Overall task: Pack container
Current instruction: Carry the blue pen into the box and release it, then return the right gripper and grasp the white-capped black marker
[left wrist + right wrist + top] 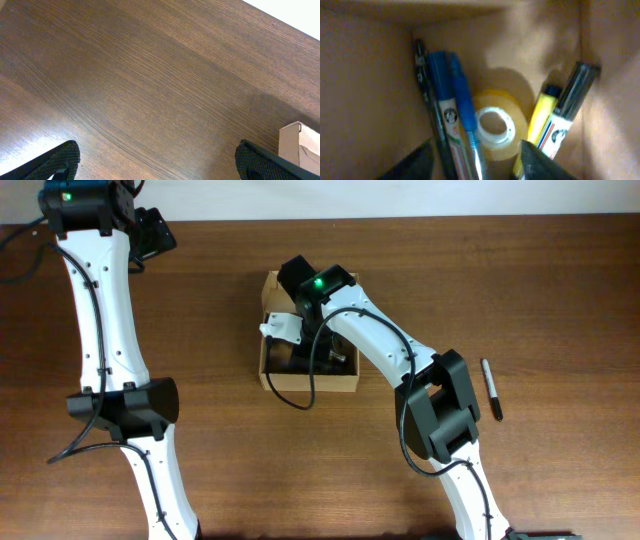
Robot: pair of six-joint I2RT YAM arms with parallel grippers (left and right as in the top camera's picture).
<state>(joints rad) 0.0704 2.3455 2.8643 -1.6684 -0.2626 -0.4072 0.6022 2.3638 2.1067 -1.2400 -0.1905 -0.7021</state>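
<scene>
Container (310, 383) sits mid-table. We see the right gripper (476, 161) down inside it, fingers apart over the tape roll (495, 127), apparently holding nothing. Left gripper (157, 161) wide open, empty, above the table (150, 75).

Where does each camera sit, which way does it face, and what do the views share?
Overhead: above the table, facing straight down at the container and a pen; left arm and right arm show.
Left wrist: on the left arm, facing bare tabletop; the left claw shows, open.
Right wrist: on the right arm, looking down into the container at markers and a tape roll; the right claw shows.
Shared: the container appears in all three.
</scene>
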